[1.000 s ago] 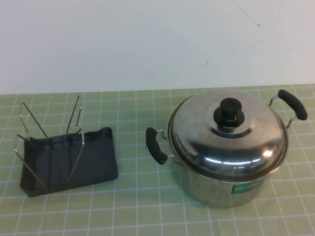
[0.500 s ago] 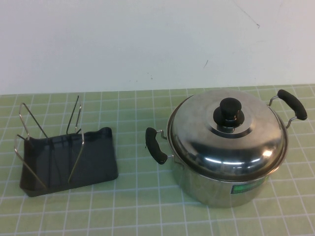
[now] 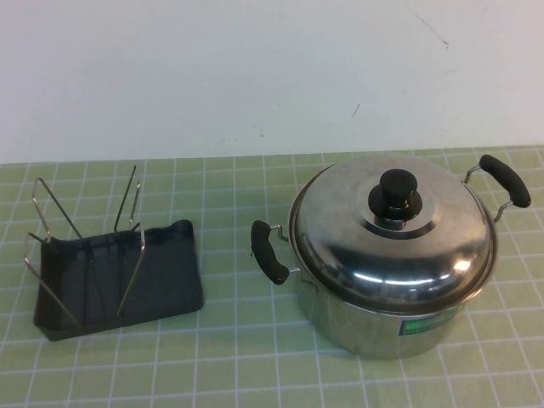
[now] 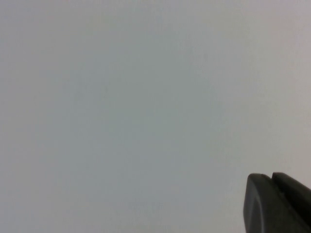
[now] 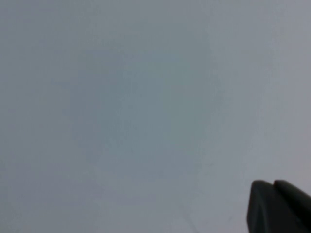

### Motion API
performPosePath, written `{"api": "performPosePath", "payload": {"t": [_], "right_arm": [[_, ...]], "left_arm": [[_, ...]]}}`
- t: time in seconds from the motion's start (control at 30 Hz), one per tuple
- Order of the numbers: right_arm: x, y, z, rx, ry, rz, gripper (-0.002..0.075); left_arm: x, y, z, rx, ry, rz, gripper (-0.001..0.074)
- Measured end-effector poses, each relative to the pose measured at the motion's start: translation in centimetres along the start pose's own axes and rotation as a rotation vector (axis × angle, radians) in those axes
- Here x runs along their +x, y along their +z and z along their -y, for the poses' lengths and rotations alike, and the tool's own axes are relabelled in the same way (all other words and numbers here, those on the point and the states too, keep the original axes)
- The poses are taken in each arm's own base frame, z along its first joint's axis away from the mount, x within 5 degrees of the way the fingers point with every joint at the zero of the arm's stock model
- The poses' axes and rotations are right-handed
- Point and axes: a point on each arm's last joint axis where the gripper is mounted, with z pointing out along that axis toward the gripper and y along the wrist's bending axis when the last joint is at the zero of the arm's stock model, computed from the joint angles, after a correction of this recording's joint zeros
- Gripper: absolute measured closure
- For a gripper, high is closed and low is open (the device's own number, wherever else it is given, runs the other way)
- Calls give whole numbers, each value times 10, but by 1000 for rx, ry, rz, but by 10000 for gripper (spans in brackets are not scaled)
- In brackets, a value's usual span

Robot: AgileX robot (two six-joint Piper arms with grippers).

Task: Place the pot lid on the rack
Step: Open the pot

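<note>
The pot lid (image 3: 393, 229), a shiny domed steel lid with a black knob (image 3: 395, 195), sits on the steel pot (image 3: 374, 321) at the right of the table. The rack (image 3: 119, 276), a dark grey tray with upright wire loops (image 3: 53, 223), stands at the left. Neither arm shows in the high view. My left gripper (image 4: 271, 175) shows only in the left wrist view, its dark fingertips together, facing a blank white wall. My right gripper (image 5: 273, 182) shows the same way in the right wrist view. Both hold nothing.
The pot has two black handles, one to the left (image 3: 269, 252) and one at the back right (image 3: 506, 179). A green grid mat (image 3: 238, 357) covers the table. A white wall (image 3: 255, 68) stands behind.
</note>
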Motion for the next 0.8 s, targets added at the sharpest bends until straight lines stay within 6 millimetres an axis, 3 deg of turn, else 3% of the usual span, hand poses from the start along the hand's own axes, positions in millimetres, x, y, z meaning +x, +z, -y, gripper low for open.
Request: {"api": "performPosePath", "payload": {"t": [0.13, 0.57, 0.67, 0.8], "right_arm": [[29, 20, -10, -98, 92, -98, 727], [65, 54, -73, -404, 185, -120, 724], [79, 61, -80, -438, 219, -135, 677], [95, 74, -87, -482, 236, -172, 500]], "left_arm": [[7, 6, 5, 58, 39, -49, 737], [30, 16, 18, 237, 93, -220, 737], [31, 18, 18, 234, -3, -240, 737], [33, 19, 18, 218, -156, -265, 737]]}}
